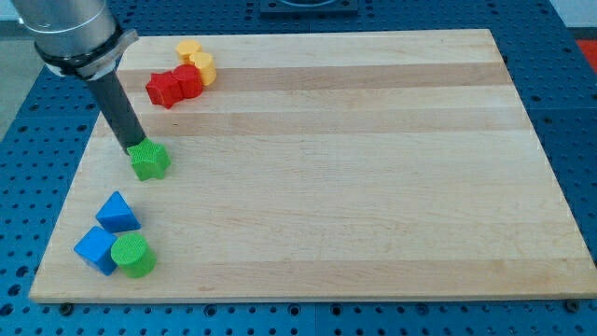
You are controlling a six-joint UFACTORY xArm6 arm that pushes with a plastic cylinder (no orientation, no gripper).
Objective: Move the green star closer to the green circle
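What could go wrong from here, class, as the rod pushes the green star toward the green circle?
1. My tip touches the green star at its upper-left edge, off-centre; the star may spin or slip aside.
2. The blue triangle lies between star and green circle; the star could hit it first.
3. The circle touches the blue cube near the board edge; a hard shove might push either off.

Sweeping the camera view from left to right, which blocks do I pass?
Blue cube → blue triangle → green circle → green star, my tip at its upper-left edge → red blocks → yellow blocks.
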